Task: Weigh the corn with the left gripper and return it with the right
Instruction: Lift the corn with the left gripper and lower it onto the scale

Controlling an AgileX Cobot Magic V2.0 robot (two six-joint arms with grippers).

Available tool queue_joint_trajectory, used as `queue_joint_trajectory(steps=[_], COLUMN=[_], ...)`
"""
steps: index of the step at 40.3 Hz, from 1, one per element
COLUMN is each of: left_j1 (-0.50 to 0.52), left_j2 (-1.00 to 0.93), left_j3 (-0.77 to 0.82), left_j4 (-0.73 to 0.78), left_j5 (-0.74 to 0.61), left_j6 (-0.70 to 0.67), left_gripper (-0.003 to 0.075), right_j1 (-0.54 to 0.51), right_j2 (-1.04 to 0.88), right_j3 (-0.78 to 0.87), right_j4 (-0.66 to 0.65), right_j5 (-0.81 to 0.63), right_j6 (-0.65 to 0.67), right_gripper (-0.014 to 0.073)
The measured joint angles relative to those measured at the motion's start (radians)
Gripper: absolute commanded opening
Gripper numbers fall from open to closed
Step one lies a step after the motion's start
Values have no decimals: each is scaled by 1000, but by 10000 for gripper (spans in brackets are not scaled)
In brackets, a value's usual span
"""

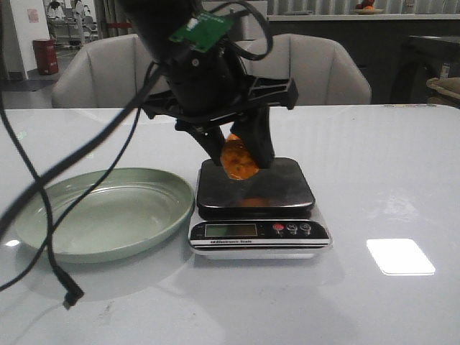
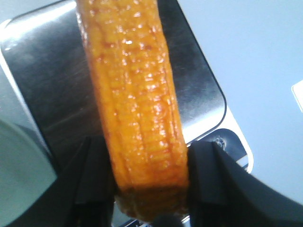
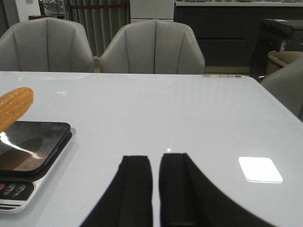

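Observation:
The orange-yellow corn [image 1: 238,159] is held by my left gripper [image 1: 241,154] just above the dark pan of the kitchen scale [image 1: 287,188]. In the left wrist view the black fingers [image 2: 94,179] clamp the near end of the corn [image 2: 135,94], which stretches out over the scale pan [image 2: 52,80]. I cannot tell if its far end touches the pan. In the right wrist view the corn [image 3: 14,108] hangs over the scale [image 3: 33,142]. My right gripper [image 3: 155,161] is part open and empty, low over bare table to the right of the scale.
A green plate [image 1: 100,212] lies left of the scale, with black cables [image 1: 43,194] hanging over it. The scale's display and buttons [image 1: 291,228] face the front edge. Grey chairs [image 1: 316,65] stand behind the table. A bright light patch [image 1: 399,256] lies on the right.

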Motion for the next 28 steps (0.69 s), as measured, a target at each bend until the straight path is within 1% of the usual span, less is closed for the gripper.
queue_joint_trajectory(steps=[3,6,9,13,15,17,19,28], left_j1=[-12,-14,-14,-14,-14,-14,-14,-14], left_j2=[24,42,57,78,86,88,91,89], left_j3=[-17,-31,-36,-36,-36,-36,-36,-36], left_j4=[-4,-13,-25,-43,-52,-59,-62,-62], left_j5=[0,0,-6,-10,-10,-12,-12,-16], left_j6=[0,0,-2,-2,-2,-2,-2,-2], left_gripper=[131,182,278,461,533,580,594,583], right_j1=[0,0,0,0,0,0,0,0], right_j2=[0,0,0,0,0,0,0,0], right_j3=[0,0,0,0,0,0,0,0], right_j4=[0,0,0,0,0,0,0,-1], right_j5=[0,0,0,0,0,0,0,0], right_j6=[0,0,0,0,0,0,0,0], right_gripper=[218,218,218,218,218,218,218,218])
